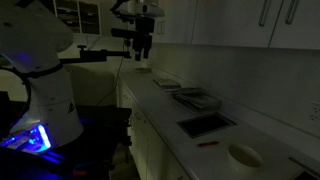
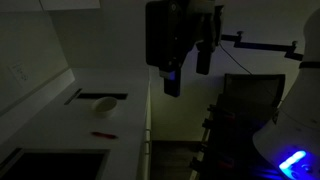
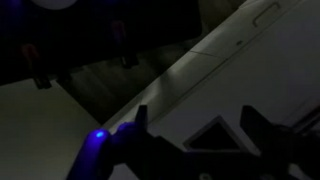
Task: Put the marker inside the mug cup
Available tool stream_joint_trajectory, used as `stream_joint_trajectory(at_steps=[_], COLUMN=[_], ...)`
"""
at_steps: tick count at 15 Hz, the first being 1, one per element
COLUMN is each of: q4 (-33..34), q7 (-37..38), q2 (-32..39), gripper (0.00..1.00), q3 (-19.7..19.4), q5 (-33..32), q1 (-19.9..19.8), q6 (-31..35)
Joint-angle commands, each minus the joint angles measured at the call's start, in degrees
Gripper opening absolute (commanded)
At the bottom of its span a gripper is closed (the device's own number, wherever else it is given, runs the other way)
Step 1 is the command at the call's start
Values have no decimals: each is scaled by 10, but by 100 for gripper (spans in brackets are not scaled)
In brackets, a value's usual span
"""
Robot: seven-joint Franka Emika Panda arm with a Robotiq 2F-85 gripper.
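White mug cup [image 1: 243,155] sits nearest on the pale surface [image 1: 165,108]. Red marker [image 1: 207,143] lies just beside it, not touching. Behind them is a dark tray [image 1: 205,125]. Far back, high up, hangs the gripper [image 1: 140,55], its fingers [image 3: 140,125] spread wide apart, holding nothing.

Dim, dark-toned scene. The gripper [image 1: 141,52] is black. Well clear of its jaws: a red marker [image 1: 207,144], a plain cream-white mug cup [image 1: 243,155], near-black trays [image 1: 207,125], a pale grey counter [image 1: 168,110]. The robot arm [image 1: 45,95] is white, with a blue glow.
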Motion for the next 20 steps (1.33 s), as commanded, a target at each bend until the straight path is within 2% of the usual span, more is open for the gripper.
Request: stream_joint_trajectory(at_steps=[1,4,7,8,9,10,11,12,14,16,17,20], q4=[1,1,11,12,-9,-8,18,14,64,118,145,217], q7=[0,0,-33,-50,-74,-105,-89,-127,-145,-161,-170,-218], q2=[0,0,39,55,134,160,164,200,312,394,429,515], gripper=[100,100,100,100,100,100,100,100,100,100,100,100], q3=[0,0,1,1,14,25,6,-2,-23,-50,-69,-101], q5=[0,0,-35,-52,-67,-82,-114,-161,-242,-310,-324,-294], q1=[0,0,-13,-19,-31,-57,-41,-59,-96,-110,-104,-74], q6=[-1,-1,41,74,188,238,215,270,337,354,351,338])
